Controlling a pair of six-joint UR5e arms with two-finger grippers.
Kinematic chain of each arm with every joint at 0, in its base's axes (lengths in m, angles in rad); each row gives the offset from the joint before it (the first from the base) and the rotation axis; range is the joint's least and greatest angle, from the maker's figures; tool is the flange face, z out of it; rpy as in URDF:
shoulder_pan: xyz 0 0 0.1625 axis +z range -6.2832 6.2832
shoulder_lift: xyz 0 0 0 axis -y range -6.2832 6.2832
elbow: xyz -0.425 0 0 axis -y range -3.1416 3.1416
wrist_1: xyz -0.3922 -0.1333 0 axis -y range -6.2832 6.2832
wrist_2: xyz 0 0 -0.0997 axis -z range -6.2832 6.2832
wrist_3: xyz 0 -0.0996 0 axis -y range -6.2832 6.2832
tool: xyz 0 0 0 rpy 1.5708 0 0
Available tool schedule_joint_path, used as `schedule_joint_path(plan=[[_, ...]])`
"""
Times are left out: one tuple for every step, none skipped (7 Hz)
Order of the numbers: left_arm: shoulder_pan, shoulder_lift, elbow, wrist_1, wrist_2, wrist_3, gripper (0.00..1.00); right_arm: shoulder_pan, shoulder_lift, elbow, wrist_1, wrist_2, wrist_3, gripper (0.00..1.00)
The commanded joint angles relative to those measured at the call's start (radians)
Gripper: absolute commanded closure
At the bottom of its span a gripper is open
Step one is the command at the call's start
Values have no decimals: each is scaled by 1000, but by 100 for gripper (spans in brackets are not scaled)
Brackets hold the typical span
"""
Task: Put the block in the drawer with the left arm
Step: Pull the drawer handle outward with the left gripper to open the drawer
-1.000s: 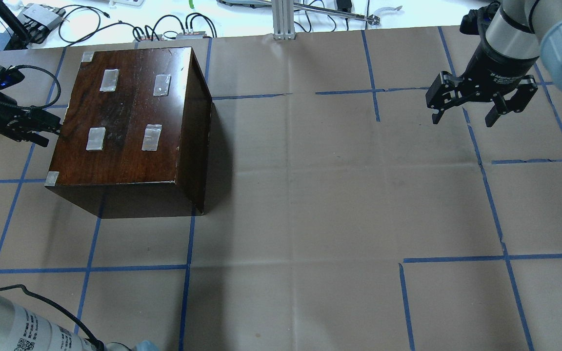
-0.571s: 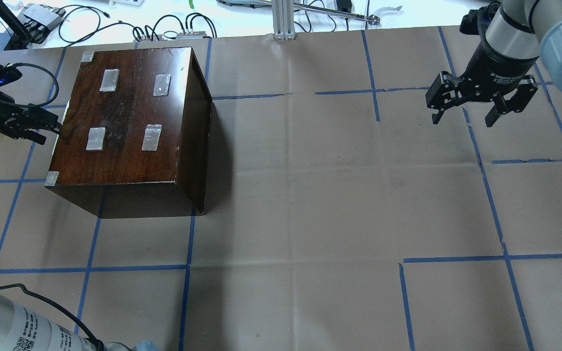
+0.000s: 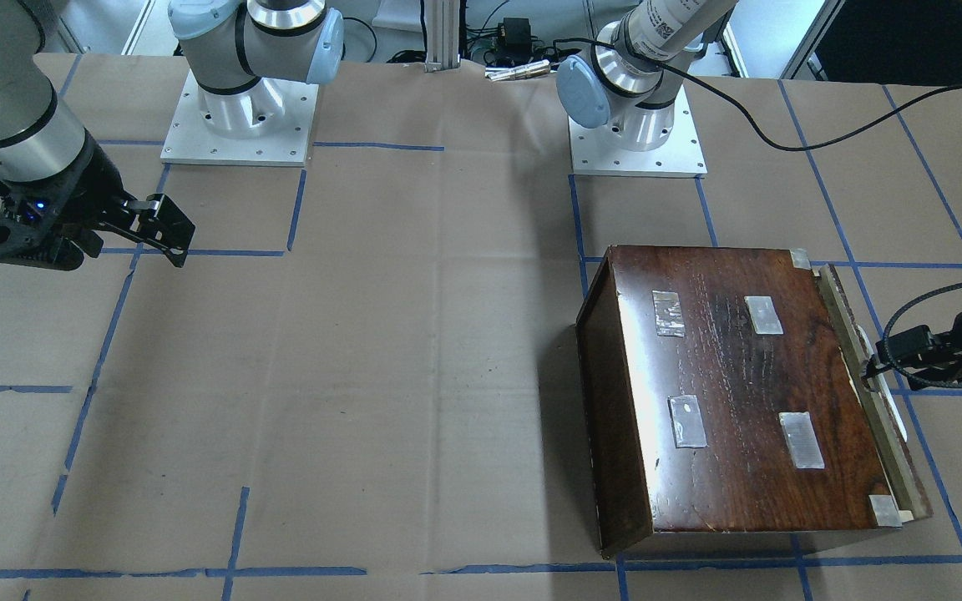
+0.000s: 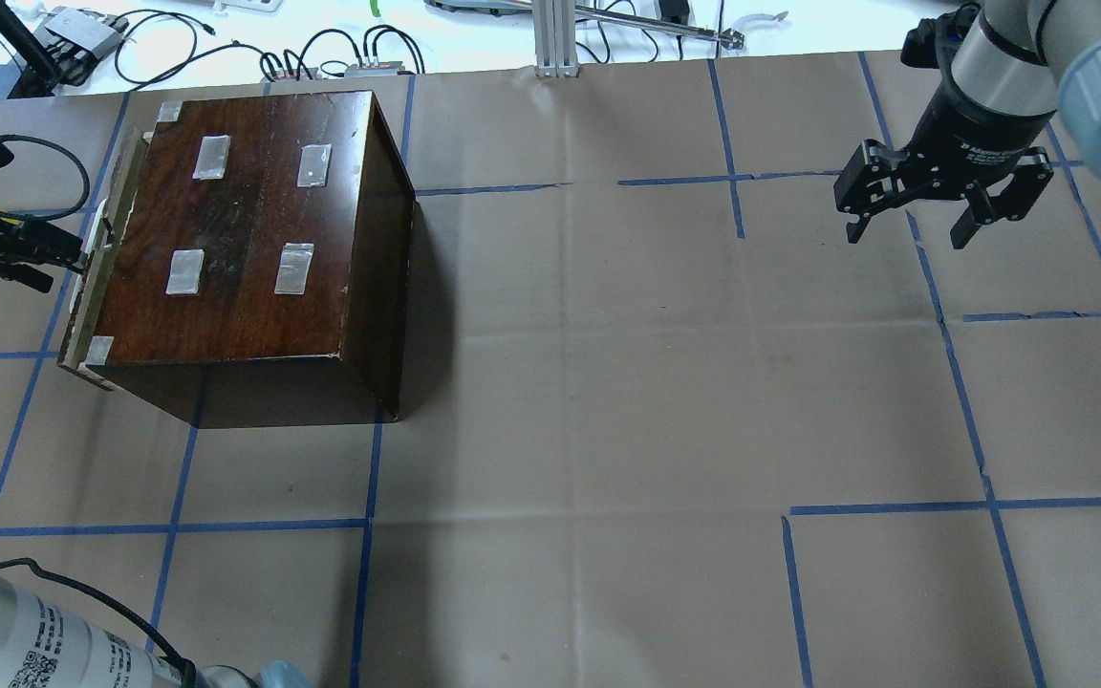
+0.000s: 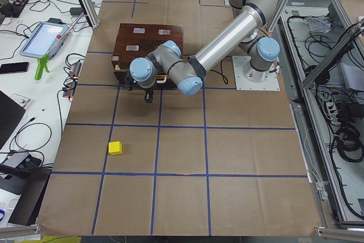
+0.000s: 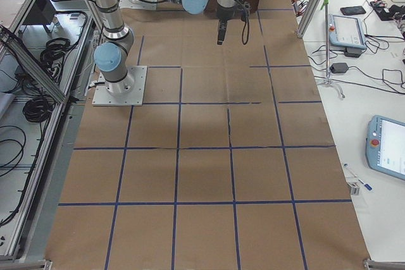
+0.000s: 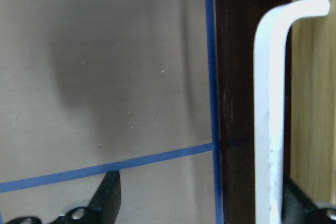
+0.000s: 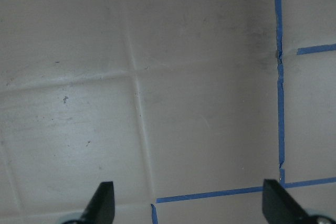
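The yellow block (image 5: 115, 148) lies on the table paper well away from the box and shows only in the exterior left view. The drawer (image 4: 84, 291) of the dark-brown box (image 4: 245, 220) stands a little way out, its pale rim showing along the box's left side; it also shows in the front-facing view (image 3: 863, 376). My left gripper (image 4: 68, 266) is at the drawer's white handle (image 7: 268, 129). Its jaws are wide apart, with one finger (image 7: 296, 203) right beside the handle. My right gripper (image 4: 907, 236) hangs open and empty over the far right of the table.
Cables and small devices (image 4: 82, 33) lie beyond the table's far edge. A metal post (image 4: 555, 38) stands at the back middle. The arm bases (image 3: 239, 108) sit on the robot's side.
The left gripper has moved left, away from the box, and the drawer has slid out with it so its pale rim now shows. The right arm has not moved.
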Motion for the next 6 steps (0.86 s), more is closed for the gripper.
schedule_joint_path(plan=[[22, -2, 26, 0, 3, 12, 1, 0, 2, 0, 0, 0, -1, 0], [27, -3, 33, 0, 3, 13, 1, 0, 0, 0, 0, 0, -1, 0], [28, -11, 34, 14, 5, 15, 1, 0, 0, -2, 0, 0, 0, 0], [30, -16, 42, 17, 5, 15, 1, 0, 0, 0, 0, 0, 0, 0], [30, -16, 49, 17, 6, 15, 1, 0, 0, 0, 0, 0, 0, 0], [44, -19, 60, 17, 5, 18, 1, 0, 0, 0, 0, 0, 0, 0]])
